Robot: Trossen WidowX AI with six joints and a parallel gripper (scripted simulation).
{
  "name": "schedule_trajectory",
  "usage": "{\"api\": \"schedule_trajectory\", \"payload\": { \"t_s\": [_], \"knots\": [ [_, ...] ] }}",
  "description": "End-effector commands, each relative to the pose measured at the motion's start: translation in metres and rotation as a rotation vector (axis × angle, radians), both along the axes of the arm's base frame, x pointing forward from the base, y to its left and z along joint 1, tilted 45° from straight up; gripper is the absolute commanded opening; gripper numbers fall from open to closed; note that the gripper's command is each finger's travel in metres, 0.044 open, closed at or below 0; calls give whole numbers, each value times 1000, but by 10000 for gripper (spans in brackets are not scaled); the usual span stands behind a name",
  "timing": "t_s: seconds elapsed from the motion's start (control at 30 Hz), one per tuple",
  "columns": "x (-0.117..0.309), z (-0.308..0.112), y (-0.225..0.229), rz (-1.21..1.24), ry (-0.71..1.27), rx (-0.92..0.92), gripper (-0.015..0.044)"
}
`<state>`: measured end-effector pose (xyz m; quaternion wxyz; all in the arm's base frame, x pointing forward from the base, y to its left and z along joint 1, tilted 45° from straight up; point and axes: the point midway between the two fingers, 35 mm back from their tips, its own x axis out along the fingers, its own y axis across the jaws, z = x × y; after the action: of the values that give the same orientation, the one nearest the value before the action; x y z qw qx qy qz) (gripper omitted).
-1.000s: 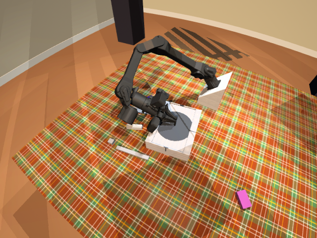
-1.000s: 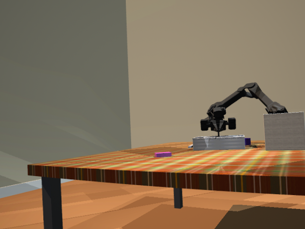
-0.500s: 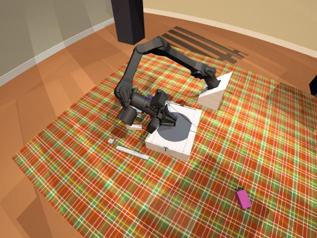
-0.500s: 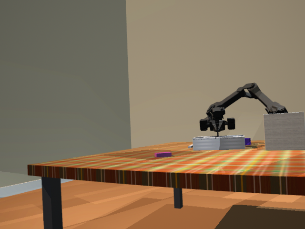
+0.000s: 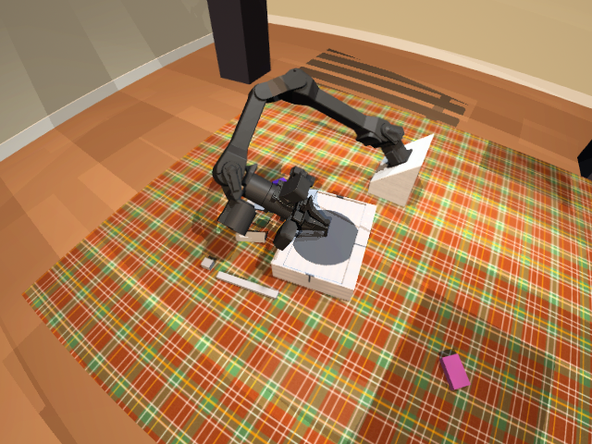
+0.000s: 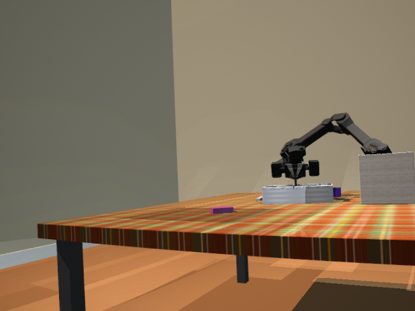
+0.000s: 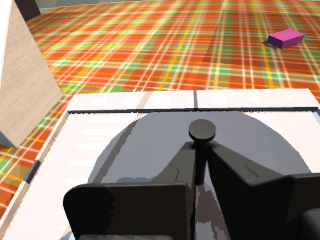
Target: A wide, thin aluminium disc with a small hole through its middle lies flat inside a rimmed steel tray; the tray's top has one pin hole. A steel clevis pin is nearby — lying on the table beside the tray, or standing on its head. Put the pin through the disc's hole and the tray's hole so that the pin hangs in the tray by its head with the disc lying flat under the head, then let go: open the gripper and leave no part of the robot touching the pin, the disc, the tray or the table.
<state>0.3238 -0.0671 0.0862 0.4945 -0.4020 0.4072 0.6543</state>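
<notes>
The grey disc (image 5: 334, 251) (image 7: 250, 135) lies flat inside the pale rimmed tray (image 5: 311, 281) (image 6: 284, 195) (image 7: 225, 100). My gripper (image 5: 327, 227) (image 6: 295, 175) (image 7: 199, 148) is shut on the dark clevis pin (image 6: 295, 182) (image 7: 202, 130), over the middle part of the disc. The pin is upright with its round head up, above the fingertips. In the exterior view its shank reaches down to about the tray's rim height. The fingers hide the disc's hole and the tray's hole, so I cannot tell whether the pin's tip is in either.
A sloped pale block (image 5: 394, 186) (image 6: 385, 177) (image 7: 25, 85) stands beyond the tray. A magenta block (image 5: 455, 371) (image 6: 222, 210) (image 7: 286, 39) lies farther off. A pale bar (image 5: 247, 285), a small cube (image 5: 207, 263), a pale block (image 5: 252, 236) and a purple object (image 6: 337, 192) are near the tray.
</notes>
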Motion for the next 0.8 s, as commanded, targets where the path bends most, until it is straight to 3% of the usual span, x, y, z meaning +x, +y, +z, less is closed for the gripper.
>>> {"api": "schedule_trajectory", "payload": {
  "t_s": [0.0,0.77],
  "knots": [
    [0,0,0,0,0,0,0],
    [1,-2,-1,-5,0,0,0]
  ]
}}
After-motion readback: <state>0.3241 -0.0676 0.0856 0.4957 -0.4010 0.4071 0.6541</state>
